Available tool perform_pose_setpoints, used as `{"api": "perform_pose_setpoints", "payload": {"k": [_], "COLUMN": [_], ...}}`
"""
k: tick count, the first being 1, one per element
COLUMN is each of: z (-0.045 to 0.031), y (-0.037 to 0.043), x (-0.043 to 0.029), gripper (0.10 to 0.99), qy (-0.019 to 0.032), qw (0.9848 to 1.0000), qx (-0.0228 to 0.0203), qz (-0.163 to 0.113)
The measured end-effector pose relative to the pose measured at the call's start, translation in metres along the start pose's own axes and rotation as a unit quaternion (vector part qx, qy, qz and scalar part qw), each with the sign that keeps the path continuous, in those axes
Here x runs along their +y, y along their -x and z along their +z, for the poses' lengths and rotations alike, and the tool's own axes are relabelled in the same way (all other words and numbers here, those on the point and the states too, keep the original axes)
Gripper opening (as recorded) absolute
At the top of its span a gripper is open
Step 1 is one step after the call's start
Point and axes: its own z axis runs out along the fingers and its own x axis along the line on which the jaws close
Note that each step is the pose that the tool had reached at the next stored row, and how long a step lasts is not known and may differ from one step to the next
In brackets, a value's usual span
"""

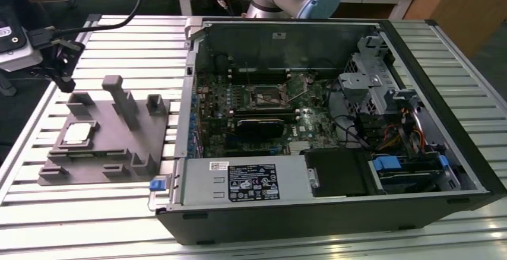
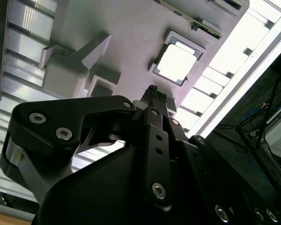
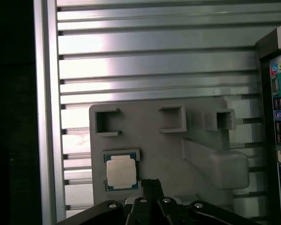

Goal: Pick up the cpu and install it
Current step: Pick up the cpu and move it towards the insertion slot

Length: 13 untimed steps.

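Note:
The cpu (image 1: 78, 132), a small square chip with a silvery top, lies flat in a shallow pocket of the gray plastic fixture (image 1: 119, 138) at the exterior view's left. It also appears in the first wrist view as the cpu (image 3: 121, 171) and in the second wrist view as the cpu (image 2: 177, 63). My gripper (image 1: 66, 84) hangs above the fixture's far corner, apart from the chip. In both wrist views the gripper (image 3: 150, 183) (image 2: 154, 92) has its two thin black fingers pressed together, holding nothing, just beside the cpu's edge.
An open computer case (image 1: 443, 153) lies on the slatted aluminium table (image 1: 95, 224) at the exterior view's right. Inside it are the motherboard socket (image 1: 264, 96), a black heatsink block (image 1: 257, 127) and a white-labelled power supply (image 1: 253, 180). Raised posts (image 1: 119, 94) stand on the fixture.

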Motion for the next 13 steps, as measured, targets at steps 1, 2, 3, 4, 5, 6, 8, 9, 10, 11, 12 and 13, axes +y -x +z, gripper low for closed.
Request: {"api": "perform_pose_setpoints", "payload": {"k": [1, 2, 3, 4, 5, 6, 8, 9, 10, 11, 12, 13], "z": [0.0001, 0.0003, 0.0006, 0.0011, 0.0018, 0.0027, 0.0047, 0.0058, 0.0068, 0.0079, 0.009, 0.01], "y": [-0.0008, -0.0017, -0.0026, -0.0034, -0.0038, -0.0042, -0.0053, -0.006, -0.0071, -0.0081, -0.0093, -0.0104], "x": [-0.0001, -0.0002, -0.0002, -0.0004, -0.0006, -0.0008, -0.0013, -0.0016, -0.002, -0.0025, -0.003, -0.0035], "gripper": [0.106, 0.106, 0.106, 0.106, 0.106, 0.106, 0.106, 0.106, 0.106, 0.106, 0.106, 0.106], "qy": [0.0, 0.0, 0.0, 0.0, 0.0001, 0.0001, 0.0, 0.0, 0.0, 0.0, 0.0, 0.0], "qw": [1.0, 1.0, 1.0, 1.0, 1.0, 1.0, 1.0, 1.0, 1.0, 1.0, 1.0, 1.0], "qx": [0.0, -0.0001, -0.0001, 0.0, -0.0001, -0.0001, 0.0, 0.0, 0.0, 0.0, 0.0, 0.0], "qz": [0.0, 0.0, 0.0, 0.0, 0.0, 0.0, 0.0, 0.0, 0.0, 0.0, 0.0, 0.0]}}
